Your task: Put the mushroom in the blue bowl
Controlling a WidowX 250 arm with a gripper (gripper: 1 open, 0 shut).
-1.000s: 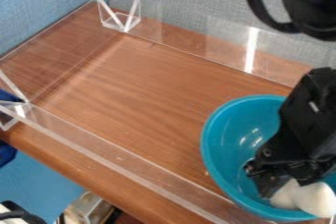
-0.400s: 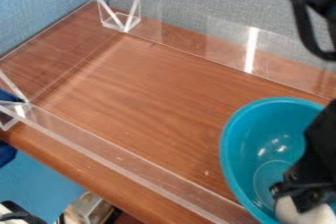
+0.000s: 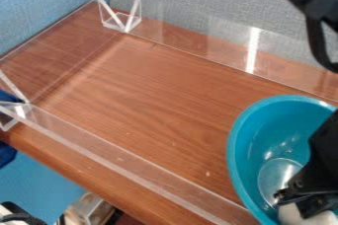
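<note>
The blue bowl is a deep, glossy turquoise one at the lower right, cut off by the frame edge. My black gripper reaches down at the bowl's near right side, pointing steeply downward. Its fingers are shut on the mushroom, a small cream-white lump that shows only as a pale patch at the fingertips by the bottom edge. Most of the mushroom is hidden behind the fingers. Whether it rests inside the bowl or at its near rim cannot be told.
A wooden table top is fenced by low clear acrylic walls. A grey wall stands behind it. The table's near edge runs diagonally at the lower left.
The gripper has sunk toward the lower right and its fingers are still around the white lump. The blue bowl has slid to the right with it.
</note>
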